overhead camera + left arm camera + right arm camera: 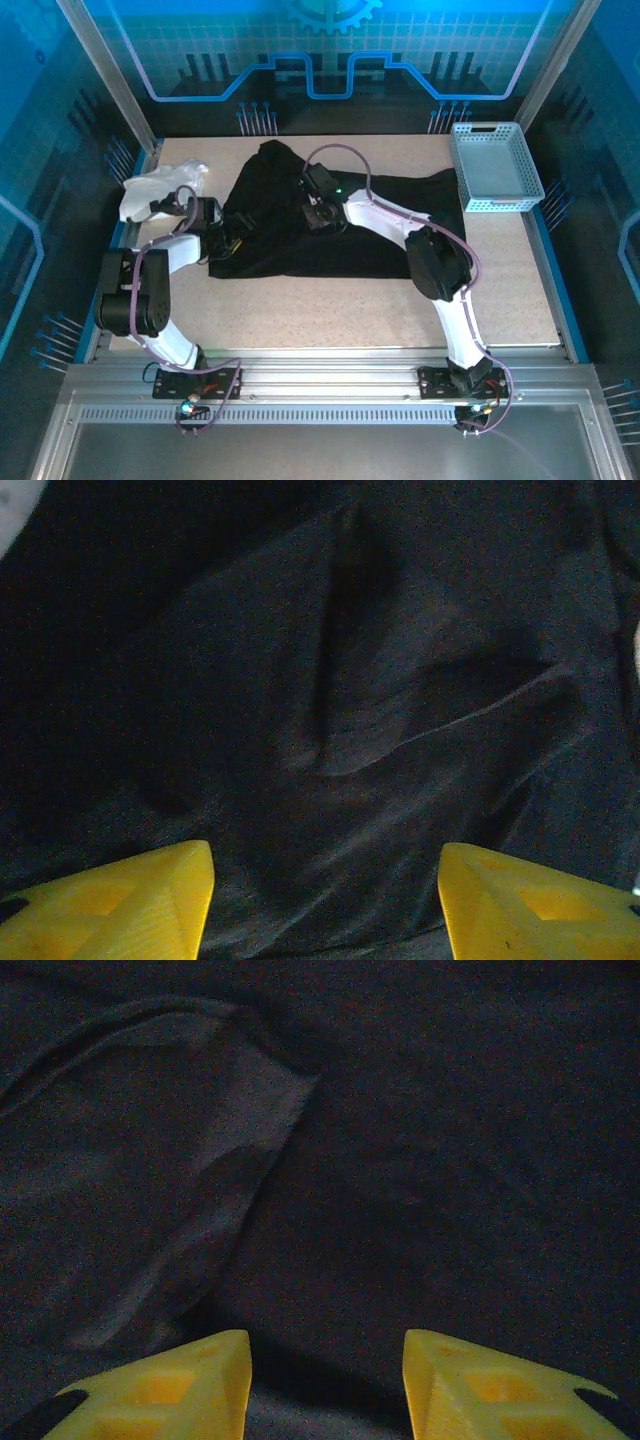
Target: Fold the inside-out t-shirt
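Note:
The inside-out t-shirt (340, 235) is a large black cloth lying spread and rumpled over the middle of the table, one end bunched toward the back (272, 158). My left gripper (226, 238) is at the shirt's left edge. In the left wrist view its yellow fingers (150, 900) stand wide apart over wrinkled black fabric (400, 680), so the left gripper (325, 855) is open. My right gripper (318, 216) is above the middle of the shirt. Its fingers (190, 1385) are apart above flat cloth with a raised fold (230, 1190) to the left, leaving the right gripper (325, 1345) open.
A crumpled white plastic bag lies at the back left, close to the left arm's wrist. A light blue mesh basket (495, 166) stands at the back right corner. Bare tabletop (330, 310) runs along the near side in front of the shirt.

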`<action>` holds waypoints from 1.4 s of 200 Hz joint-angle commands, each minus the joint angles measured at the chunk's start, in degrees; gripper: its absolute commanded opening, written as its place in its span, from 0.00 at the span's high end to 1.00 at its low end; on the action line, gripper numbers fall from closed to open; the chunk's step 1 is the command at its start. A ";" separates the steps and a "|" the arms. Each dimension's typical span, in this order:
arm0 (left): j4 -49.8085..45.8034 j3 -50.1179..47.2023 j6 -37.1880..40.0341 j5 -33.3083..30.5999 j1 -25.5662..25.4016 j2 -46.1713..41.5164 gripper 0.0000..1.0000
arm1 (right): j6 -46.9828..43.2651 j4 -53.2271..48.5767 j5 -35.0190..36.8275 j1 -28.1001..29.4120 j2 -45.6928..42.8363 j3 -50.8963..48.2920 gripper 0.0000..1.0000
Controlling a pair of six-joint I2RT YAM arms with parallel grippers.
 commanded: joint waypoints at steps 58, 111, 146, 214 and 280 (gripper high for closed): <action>-5.21 12.52 4.27 -5.52 -2.26 7.75 0.40 | -0.76 4.93 -2.16 -0.99 -6.34 -10.14 0.53; -6.02 14.66 4.22 -6.39 -2.88 12.46 0.48 | -0.65 5.58 -2.08 -1.39 -7.73 -11.99 0.53; -5.94 16.60 4.17 -5.06 -2.97 15.02 0.63 | -0.65 5.84 -1.73 -1.68 -8.53 -13.03 0.53; -6.95 20.48 5.19 -4.34 -2.75 16.31 0.97 | -0.82 5.77 -1.43 -1.91 -9.54 -13.94 0.53; -8.02 29.45 2.09 -3.83 -0.30 19.51 1.00 | -1.17 5.42 -0.47 -2.26 -11.94 -15.88 0.52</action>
